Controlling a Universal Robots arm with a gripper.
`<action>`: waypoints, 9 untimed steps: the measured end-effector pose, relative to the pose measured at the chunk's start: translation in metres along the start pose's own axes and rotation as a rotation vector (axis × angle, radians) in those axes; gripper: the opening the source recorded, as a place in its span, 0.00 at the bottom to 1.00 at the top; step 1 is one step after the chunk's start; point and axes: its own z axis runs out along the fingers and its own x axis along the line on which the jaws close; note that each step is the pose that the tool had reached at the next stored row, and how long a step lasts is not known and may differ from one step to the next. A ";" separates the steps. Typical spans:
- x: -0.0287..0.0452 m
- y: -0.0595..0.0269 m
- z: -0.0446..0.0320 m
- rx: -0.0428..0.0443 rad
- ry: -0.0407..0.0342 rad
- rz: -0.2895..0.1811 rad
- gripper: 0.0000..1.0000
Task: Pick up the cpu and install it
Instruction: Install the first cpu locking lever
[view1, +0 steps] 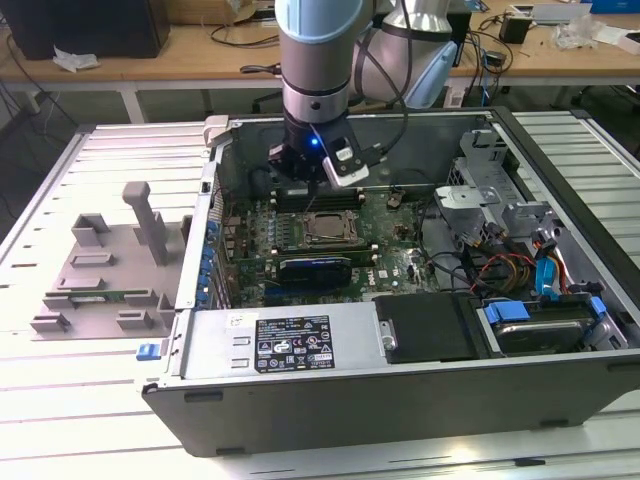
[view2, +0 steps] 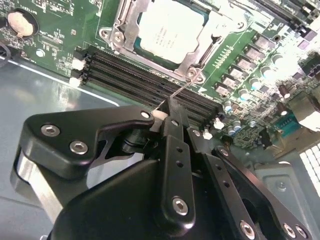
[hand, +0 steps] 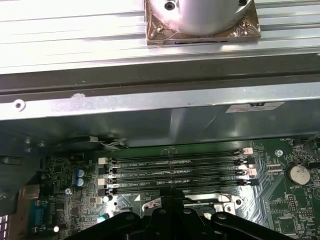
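The cpu (view2: 170, 31), a silvery square chip, lies flat in the metal-framed socket of the green motherboard; in the exterior view the cpu (view1: 328, 228) sits mid-board inside the open computer case (view1: 400, 400). My gripper (view2: 170, 107) hangs just behind the socket, over the black memory slots (view2: 150, 82), and looks shut with nothing bulky in it. The socket's thin wire lever (view2: 186, 86) slants up from the frame and ends right at the gripper's tip. Seen from outside, the gripper (view1: 312, 185) is at the far edge of the board, a short way from the cpu.
Memory slots (hand: 175, 170) run along the case's back wall (hand: 150, 120). A coin battery (hand: 299, 174) sits nearby. The power supply (view1: 290, 345), a black drive (view1: 430, 325) and cables (view1: 510, 270) crowd the case. A grey fixture (view1: 105, 265) lies on the table at the exterior view's left.
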 end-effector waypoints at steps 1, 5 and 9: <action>0.0000 -0.0002 0.0009 -0.0006 -0.0078 -0.003 0.11; -0.0007 -0.0016 0.0036 -0.0016 -0.0197 -0.007 0.11; -0.0039 -0.0049 0.0077 -0.0019 -0.0245 -0.009 0.11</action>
